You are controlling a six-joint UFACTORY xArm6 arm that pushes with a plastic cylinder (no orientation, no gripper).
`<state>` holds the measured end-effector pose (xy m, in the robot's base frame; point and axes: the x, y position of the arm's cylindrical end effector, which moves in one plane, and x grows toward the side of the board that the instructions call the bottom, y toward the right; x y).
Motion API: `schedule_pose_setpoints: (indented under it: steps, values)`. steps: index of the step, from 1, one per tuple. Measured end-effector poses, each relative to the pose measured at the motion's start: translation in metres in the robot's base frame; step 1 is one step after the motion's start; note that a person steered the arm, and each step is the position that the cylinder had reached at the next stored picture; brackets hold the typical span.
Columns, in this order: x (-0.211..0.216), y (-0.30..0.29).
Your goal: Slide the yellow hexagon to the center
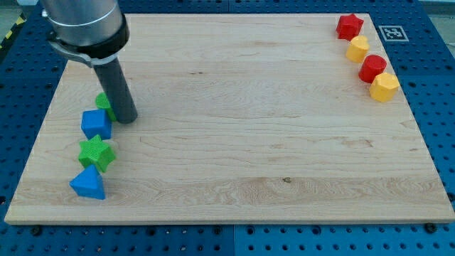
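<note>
My tip [126,119], a bare rod with nothing to grasp, rests beside the small green block [104,103] near the wooden board [234,142]'s left edge, well apart from the yellow plastic hexagon [384,87] near the top-right corner, awaiting its push centreward.

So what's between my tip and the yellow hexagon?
Only bare board in the camera view: my tip sits by the green and blue blocks, the yellow hexagon far right.
</note>
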<state>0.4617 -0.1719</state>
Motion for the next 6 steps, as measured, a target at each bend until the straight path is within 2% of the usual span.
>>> schedule_pose_setpoints:
  steps: [2, 3, 4, 6]
  values:
    - [0.0, -0.011]
    - [0.0, 0.056]
    - [0.002, 0.154]
    - [0.009, 0.386]
